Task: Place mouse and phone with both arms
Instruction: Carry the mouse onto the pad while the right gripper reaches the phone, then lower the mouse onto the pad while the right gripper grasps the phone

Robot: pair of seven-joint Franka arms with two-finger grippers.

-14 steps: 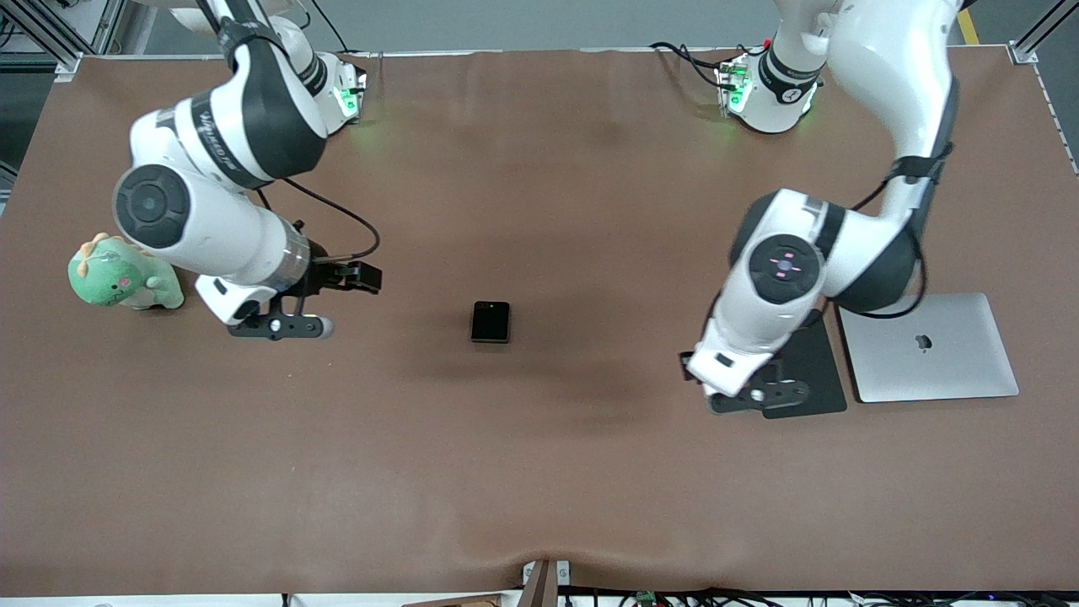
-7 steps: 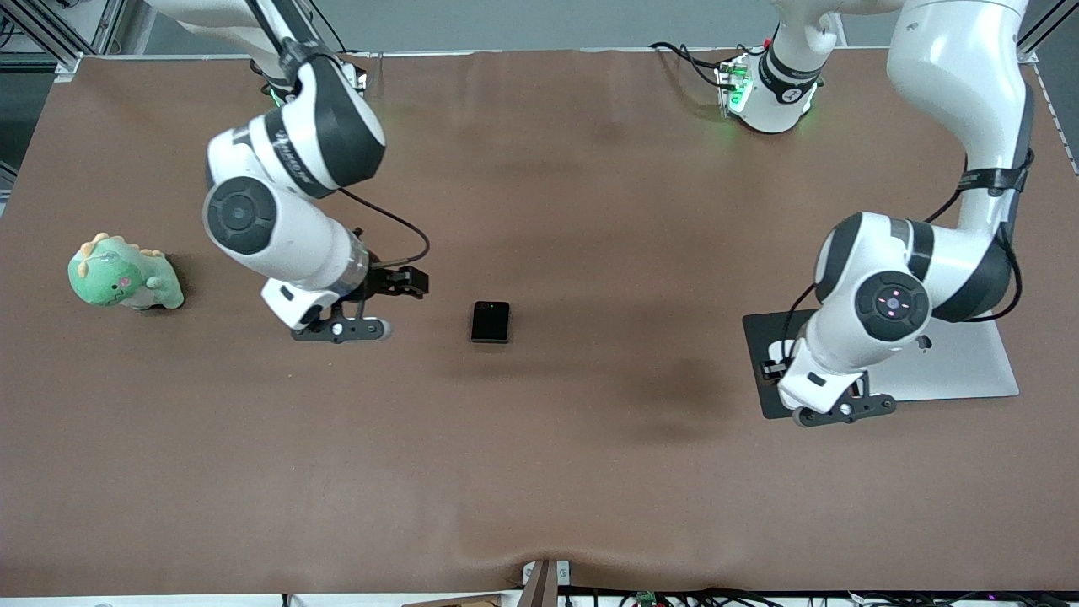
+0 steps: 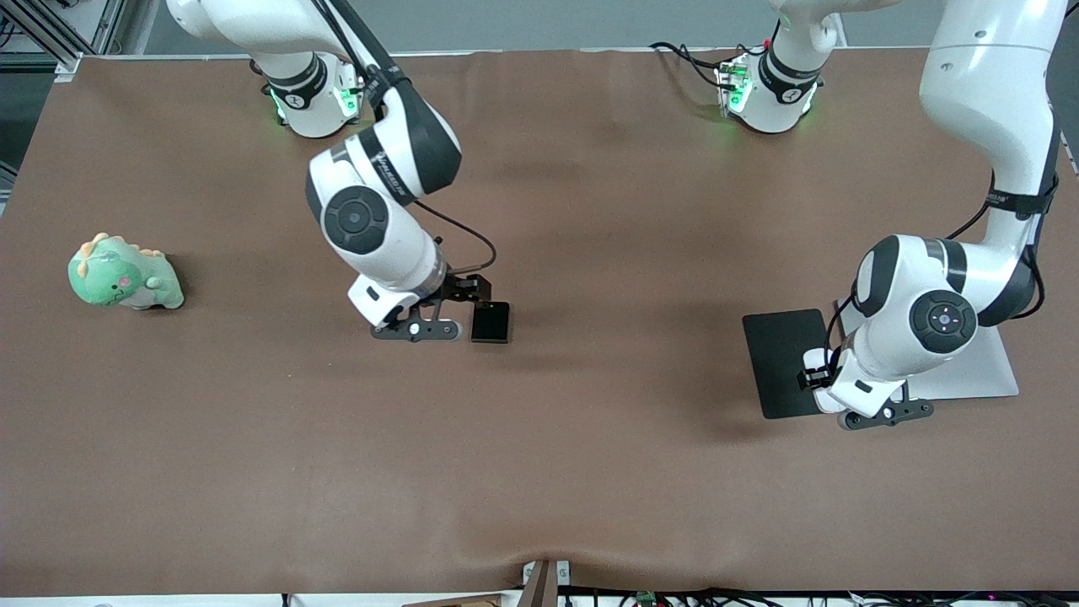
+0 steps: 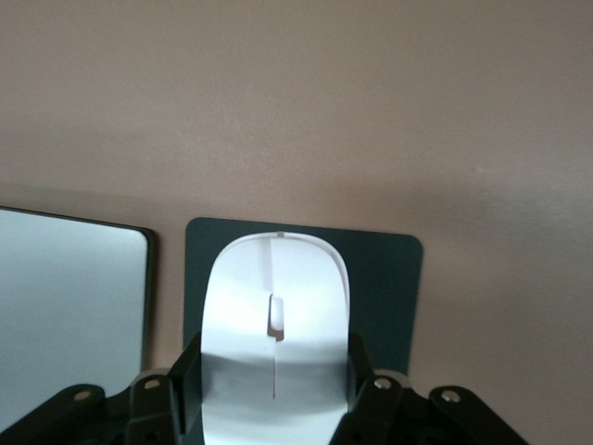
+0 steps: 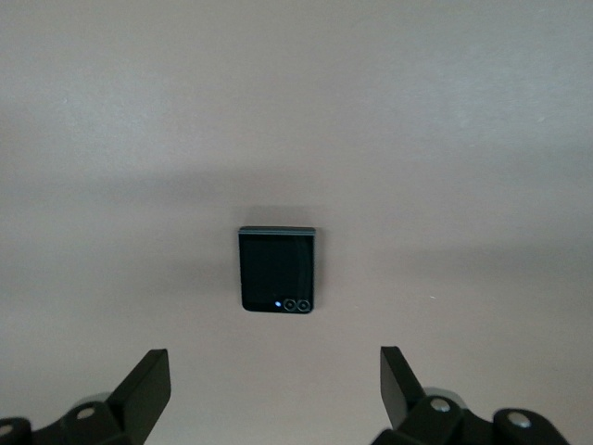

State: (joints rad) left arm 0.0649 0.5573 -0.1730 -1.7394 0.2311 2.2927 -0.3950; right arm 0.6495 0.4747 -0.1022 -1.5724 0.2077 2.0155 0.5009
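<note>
The white mouse (image 4: 275, 324) sits between the fingers of my left gripper (image 4: 275, 389), which is shut on it and holds it over the dark grey pad (image 4: 394, 278). In the front view the left gripper (image 3: 816, 378) hangs over the pad's edge (image 3: 780, 354), beside the laptop. The black phone (image 3: 490, 322) lies flat near the table's middle. My right gripper (image 3: 462, 293) is above the table just beside the phone, on the side toward the right arm's end. In the right wrist view the phone (image 5: 277, 269) lies ahead of the right gripper (image 5: 273, 385), which is open and empty.
A closed silver laptop (image 3: 990, 371) lies next to the pad at the left arm's end; it also shows in the left wrist view (image 4: 74, 306). A green plush dinosaur (image 3: 122, 274) sits at the right arm's end. The table is covered in brown cloth.
The right arm has swung from beside the plush toward the table's middle, up to the phone. The left arm has carried the mouse across the pad toward the laptop.
</note>
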